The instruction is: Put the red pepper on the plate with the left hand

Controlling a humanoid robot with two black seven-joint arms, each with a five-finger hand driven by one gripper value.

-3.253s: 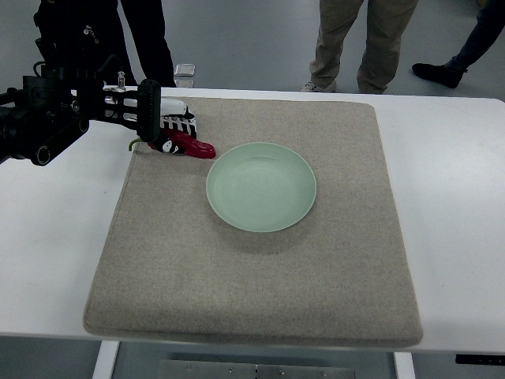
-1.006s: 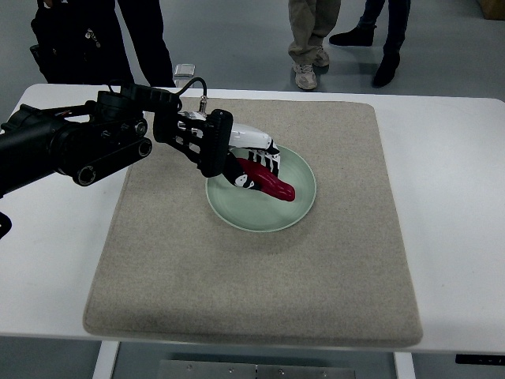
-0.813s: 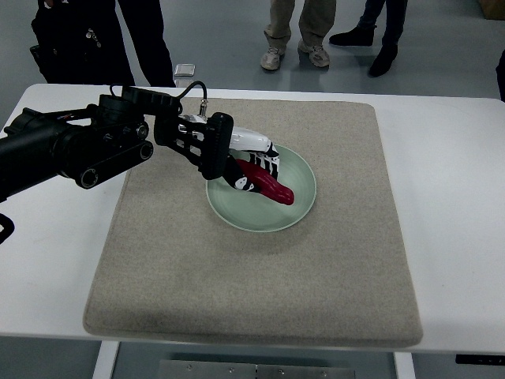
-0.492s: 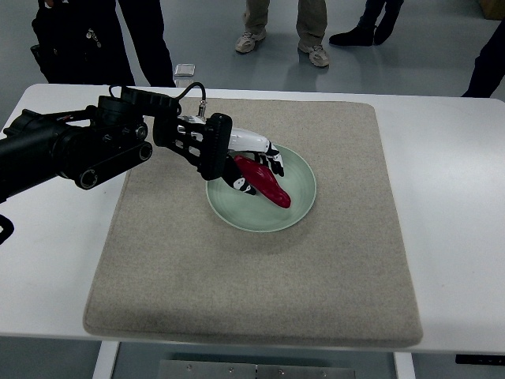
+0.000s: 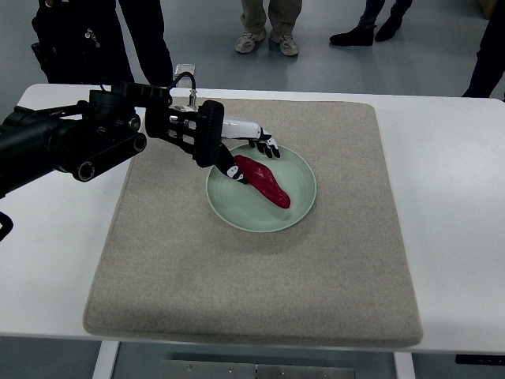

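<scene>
The red pepper lies inside the pale green plate, running from its upper left toward its middle. My left hand hovers over the plate's upper left rim, just above the pepper's stem end. Its fingers are spread and hold nothing. The left arm is black and comes in from the left edge. The right arm is not in view.
The plate sits on a grey felt mat covering most of the white table. Several people's legs stand beyond the table's far edge. A small metal object lies at the far edge.
My left hand carried the pepper from the mat's upper left onto the plate, then opened and let it go. The hand is just starting to draw back toward the upper left, leaving the pepper on the plate.
</scene>
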